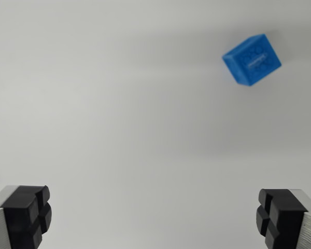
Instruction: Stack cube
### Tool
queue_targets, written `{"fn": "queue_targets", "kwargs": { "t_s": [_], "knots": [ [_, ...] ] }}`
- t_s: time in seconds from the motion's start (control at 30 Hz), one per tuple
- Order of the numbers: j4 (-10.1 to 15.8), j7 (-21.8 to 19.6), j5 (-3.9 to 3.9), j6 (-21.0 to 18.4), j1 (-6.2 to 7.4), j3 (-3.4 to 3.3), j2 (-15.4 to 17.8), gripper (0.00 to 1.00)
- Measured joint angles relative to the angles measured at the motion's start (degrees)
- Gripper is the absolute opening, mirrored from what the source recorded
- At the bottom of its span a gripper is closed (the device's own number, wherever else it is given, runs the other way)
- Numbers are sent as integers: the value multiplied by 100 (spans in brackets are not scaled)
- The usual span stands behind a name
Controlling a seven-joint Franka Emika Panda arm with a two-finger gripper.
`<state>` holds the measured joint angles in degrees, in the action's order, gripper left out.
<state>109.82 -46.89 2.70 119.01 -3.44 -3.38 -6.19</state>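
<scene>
**Blue cube off to the right, jaws wide and empty**

At the wrist view's left, one black fingertip pad (27, 213) sits low in the frame on its grey finger body. Between it and its partner lies only bare white tabletop (145, 145); the gripper (153, 215) is spread wide and has nothing between its jaws. The second pad (281, 215) stands at the lower right.

Farther to the wrist view's right and high in the frame rests the blue cube (252, 59), well apart from the fingers and turned at an angle to them. Its top carries a faint embossed pattern, too blurred to read.

It looks like a small, rigid plastic or wooden block: probably light, stiff and not fragile, with smooth faces that could slip under a weak pinch. The best hold is likely across two opposite flat sides, with the wrist rotated so the pads meet faces, not corners. No second cube is in view.
</scene>
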Motion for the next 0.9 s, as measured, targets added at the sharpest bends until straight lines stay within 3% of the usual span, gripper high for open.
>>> {"fn": "queue_targets", "kwargs": {
  "t_s": [0.57,0.9],
  "knots": [
    [0,15,0,6,0,-1,-6,100],
    [3,225,-8,85,-35,-28,-104,100]
  ]
}}
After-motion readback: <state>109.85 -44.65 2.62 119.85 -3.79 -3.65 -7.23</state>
